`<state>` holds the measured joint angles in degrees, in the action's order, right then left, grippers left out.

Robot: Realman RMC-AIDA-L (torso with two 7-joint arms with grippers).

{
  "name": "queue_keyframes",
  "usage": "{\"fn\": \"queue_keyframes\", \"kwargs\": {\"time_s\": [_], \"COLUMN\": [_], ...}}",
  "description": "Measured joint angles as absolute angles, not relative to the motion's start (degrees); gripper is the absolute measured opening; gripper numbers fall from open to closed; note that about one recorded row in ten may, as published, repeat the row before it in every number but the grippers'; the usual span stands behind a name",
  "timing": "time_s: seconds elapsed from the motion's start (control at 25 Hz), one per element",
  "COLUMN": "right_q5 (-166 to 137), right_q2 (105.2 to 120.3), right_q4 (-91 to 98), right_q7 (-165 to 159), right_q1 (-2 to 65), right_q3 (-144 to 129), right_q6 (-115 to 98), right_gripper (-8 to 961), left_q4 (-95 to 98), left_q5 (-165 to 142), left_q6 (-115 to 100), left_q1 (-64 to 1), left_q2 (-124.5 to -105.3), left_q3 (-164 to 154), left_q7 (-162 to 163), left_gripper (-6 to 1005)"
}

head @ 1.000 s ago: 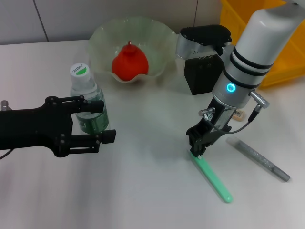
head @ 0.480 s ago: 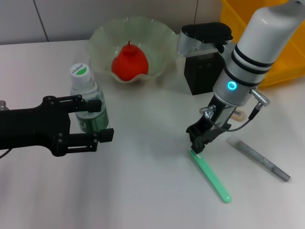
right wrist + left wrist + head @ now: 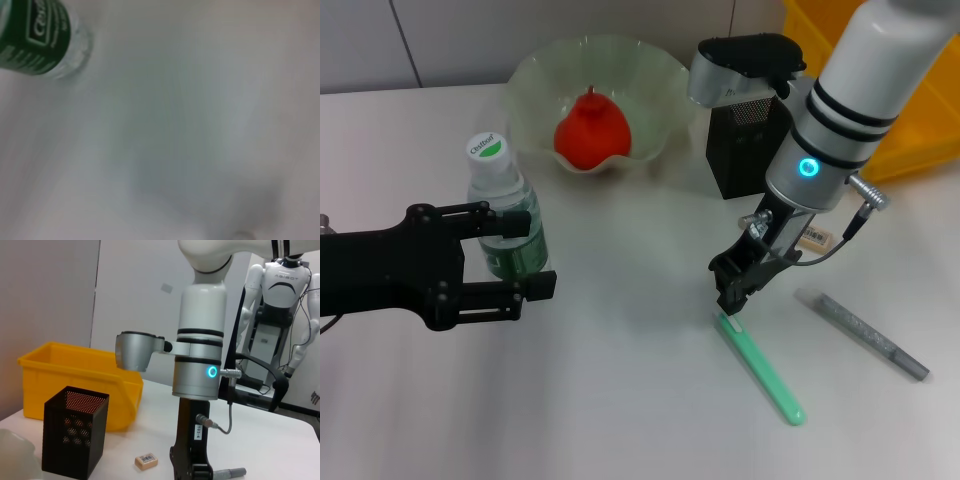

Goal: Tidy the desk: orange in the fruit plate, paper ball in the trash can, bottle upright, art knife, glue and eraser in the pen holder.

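The bottle (image 3: pixel 506 215) stands upright on the desk (image 3: pixel 620 400), toward the left edge. The left gripper (image 3: pixel 515 255) is in the air in front of it: one black finger (image 3: pixel 505 222) lies across the view of the bottle and the other finger (image 3: pixel 525 288) is at the near side, apart from it. So this gripper is open in front of the bottle and not clamped on it.

The orange (image 3: pixel 591 130) lies in the fruit plate (image 3: pixel 535 80), which stands near the back edge of the desk. Just to the right of the plate is the pen holder (image 3: pixel 745 150), and behind it, at the back right corner, is the trash can (image 3: pixel 910 120). The same holder (image 3: pixel 74 430) and the same yellow can (image 3: pixel 70 372) show in the left wrist view.

The right gripper (image 3: pixel 732 292) hangs in the middle right part of the desk, pointing down, just over the far end of a green art knife (image 3: pixel 762 368) that lies flat near the front edge. It seems lifted a little above the knife. Its fingers are together.

The eraser (image 3: pixel 812 238) lies on the desk beside the right arm, in front of the pen holder; it shows also in the left wrist view (image 3: pixel 146 460). A grey glue stick (image 3: pixel 868 336) lies flat near the right edge, well apart from the knife.

The right wrist view shows only bare desk and a piece of the bottle (image 3: pixel 35 37).
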<state>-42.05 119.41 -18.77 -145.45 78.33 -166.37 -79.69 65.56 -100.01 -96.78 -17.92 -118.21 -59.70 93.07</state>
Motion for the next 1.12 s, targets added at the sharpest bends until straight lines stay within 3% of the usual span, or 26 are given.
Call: {"fn": "queue_keyframes", "kwargs": {"time_s": [0.24, 0.44, 0.88, 1.12], "right_q5": [-41.57, -43.15, -44.60, -45.47], "right_q2": [119.41, 119.43, 119.82, 119.88], "right_q4": [-20.44, -21.00, -20.42, -19.26], "right_q7": [-144.14, -143.97, -143.88, -143.92], "right_q1": [79.04, 79.29, 79.44, 79.40], "right_q3": [-166.37, -166.37, -166.37, -166.38], "right_q6": [-81.75, -82.18, -81.43, -80.53], "right_gripper": [58, 248, 376, 373], "left_q4": [65.22, 65.13, 65.12, 65.13], "left_q5": [-100.01, -100.02, -100.02, -100.02], "left_q6": [-96.79, -96.85, -97.30, -97.42], "left_q1": [-17.90, -17.84, -17.84, -17.75], "left_q2": [-118.18, -118.16, -118.12, -118.17], "left_q3": [-59.65, -59.58, -59.59, -59.59], "left_q7": [92.96, 92.89, 92.84, 92.81], "left_gripper": [745, 745, 744, 743]}}
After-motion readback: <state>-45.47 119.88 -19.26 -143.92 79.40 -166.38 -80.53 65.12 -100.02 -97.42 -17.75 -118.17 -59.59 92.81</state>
